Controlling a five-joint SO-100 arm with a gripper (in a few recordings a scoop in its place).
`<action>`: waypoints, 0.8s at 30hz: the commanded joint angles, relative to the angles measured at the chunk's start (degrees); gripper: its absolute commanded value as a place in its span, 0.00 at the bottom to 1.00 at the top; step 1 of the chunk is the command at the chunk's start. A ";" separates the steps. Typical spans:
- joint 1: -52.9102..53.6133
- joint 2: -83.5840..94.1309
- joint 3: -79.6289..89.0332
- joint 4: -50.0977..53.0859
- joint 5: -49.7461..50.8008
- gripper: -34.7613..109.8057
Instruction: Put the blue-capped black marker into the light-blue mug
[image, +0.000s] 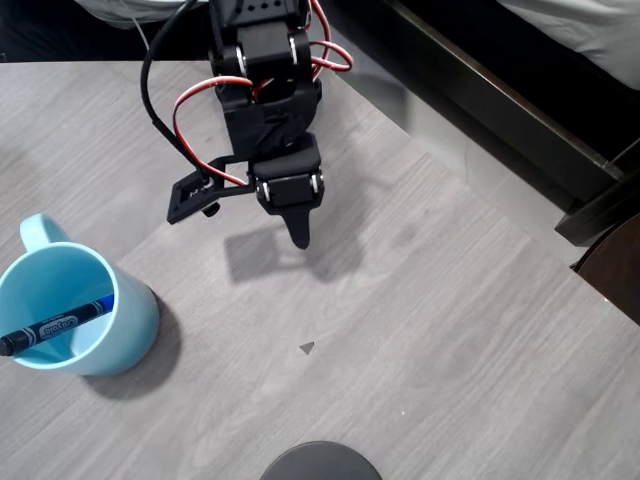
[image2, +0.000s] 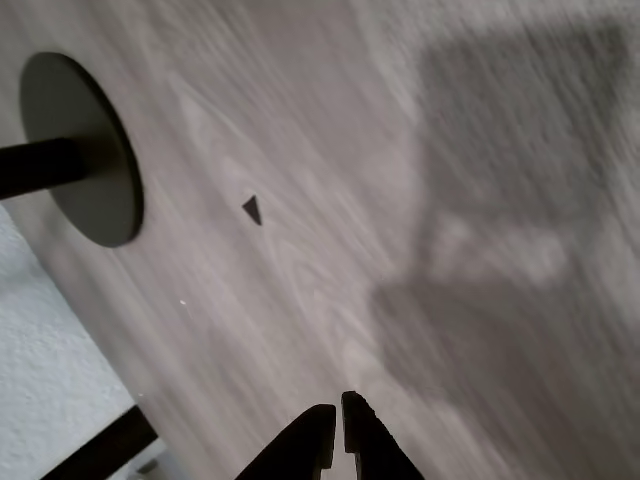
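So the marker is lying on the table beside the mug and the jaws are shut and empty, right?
Not quite. The overhead view shows the marker already inside the mug, leaning against its rim, not on the table. The jaws are indeed shut and empty, above the bare table.

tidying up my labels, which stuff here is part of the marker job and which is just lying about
Part of the job:
- blue-capped black marker, resting inside the mug
- light-blue mug
- gripper, shut, holding nothing, apart from the mug

Just lying about:
- round black stand base with its post
- small dark triangle mark on the grey table
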 joint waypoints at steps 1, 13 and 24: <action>0.88 3.25 2.02 -1.14 -0.70 0.24; 0.70 16.44 15.64 -4.22 -2.29 0.24; 1.32 42.36 28.56 2.72 -4.48 0.24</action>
